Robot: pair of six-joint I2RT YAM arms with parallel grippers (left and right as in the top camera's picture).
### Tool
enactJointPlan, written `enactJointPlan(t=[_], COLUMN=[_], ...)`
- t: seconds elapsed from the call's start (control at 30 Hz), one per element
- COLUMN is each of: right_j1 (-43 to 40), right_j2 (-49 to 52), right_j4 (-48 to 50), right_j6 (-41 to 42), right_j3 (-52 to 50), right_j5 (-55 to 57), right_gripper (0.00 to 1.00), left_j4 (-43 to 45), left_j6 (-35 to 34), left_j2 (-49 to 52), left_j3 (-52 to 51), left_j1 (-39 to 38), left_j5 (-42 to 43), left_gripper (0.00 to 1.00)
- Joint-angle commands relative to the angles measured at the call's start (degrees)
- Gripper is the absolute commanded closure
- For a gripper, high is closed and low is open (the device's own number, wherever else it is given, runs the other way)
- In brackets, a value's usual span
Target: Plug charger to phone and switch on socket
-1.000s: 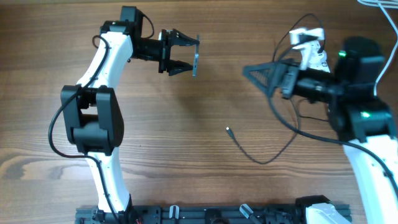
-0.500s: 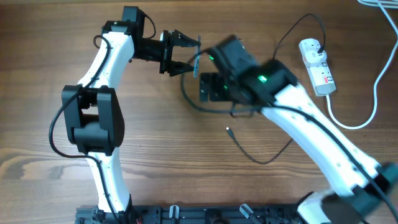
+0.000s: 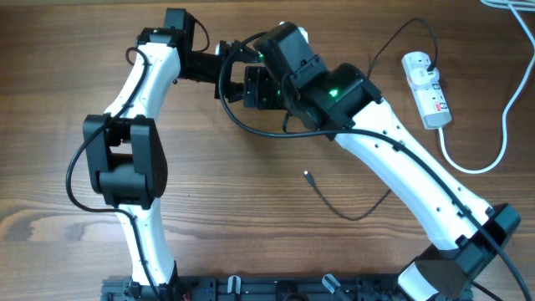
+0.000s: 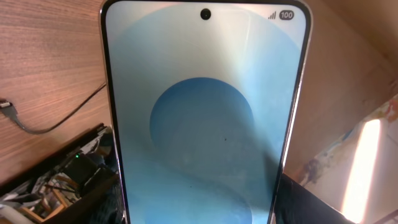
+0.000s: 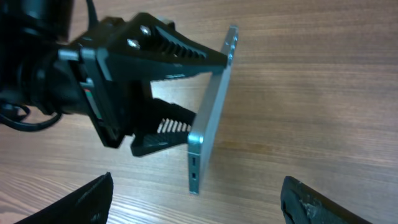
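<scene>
Left gripper (image 5: 202, 93) clenched on phone (image 4: 205, 112), screen held vertical. Right gripper (image 5: 198, 190) spread wide, facing phone's port end, not touching.

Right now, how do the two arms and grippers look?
The left arm and right arm have white shells, black joints and black cables; green lights glow on the right arm. The left gripper is black, its tapered fingers ribbed with slots; the right gripper is black too.
</scene>
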Motion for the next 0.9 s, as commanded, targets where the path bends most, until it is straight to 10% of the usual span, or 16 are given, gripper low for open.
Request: enactJointPlan(t=[0.0,0.87], right_j1=[2.0,7.3], right_j2=[0.5,7.1], right_j4=[0.1,1.7], right_j6=[0.6,7.8], right_j3=[1.3,1.3], right_j5=[5.1,24.0], right_gripper=[0.13,0.37], left_j4=[0.0,-2.0], left_j6=[-2.5,-3.9], left_j2=[-3.1,-3.1], left_j3=[-0.1,-0.1], left_j1=[0.1,0.1], left_j5=[1.6,3.8], left_gripper=[0.33,0.33])
